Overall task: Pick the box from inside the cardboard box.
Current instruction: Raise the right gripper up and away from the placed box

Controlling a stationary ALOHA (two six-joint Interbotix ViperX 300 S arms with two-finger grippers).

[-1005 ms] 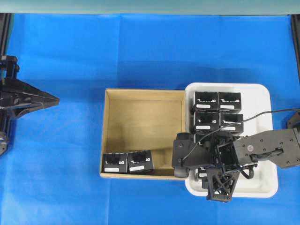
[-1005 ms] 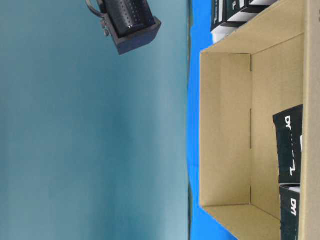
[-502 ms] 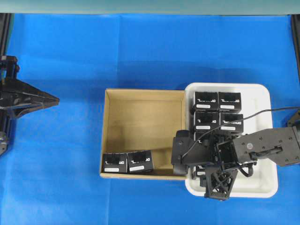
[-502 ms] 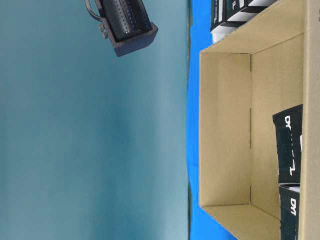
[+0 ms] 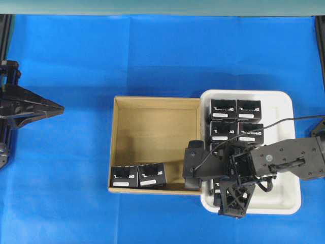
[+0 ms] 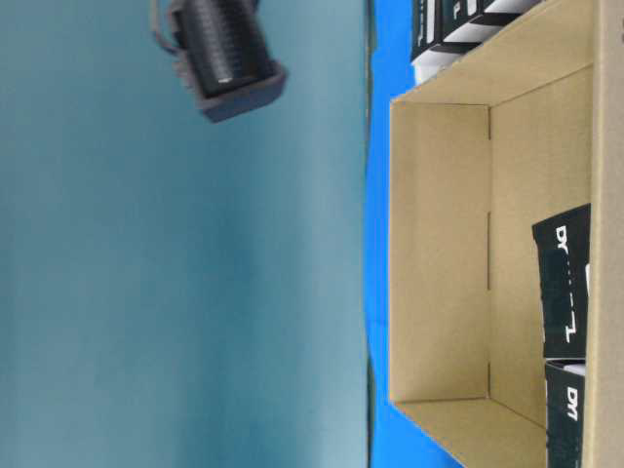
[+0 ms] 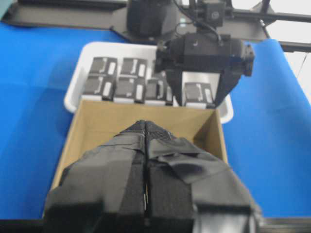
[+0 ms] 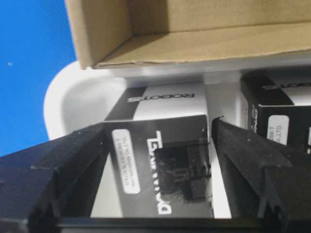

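The cardboard box lies mid-table, and two black boxes sit in its near-left corner. My right gripper hangs over the white tray's corner beside the cardboard wall. In the right wrist view its fingers stand apart around a black box lying in the tray. White tray floor shows between that box and the right finger. My left gripper is shut and empty, far left over the blue cloth. In its wrist view the left gripper points at the cardboard box.
Several more black boxes fill the tray's far half. The cardboard box's right wall rises just beyond the tray rim, close to the right gripper. Blue cloth surrounds both containers.
The right gripper's jaws have spread wider around the box in the tray. The right arm has risen a little and shifted slightly toward the cardboard box. The left arm has not moved.
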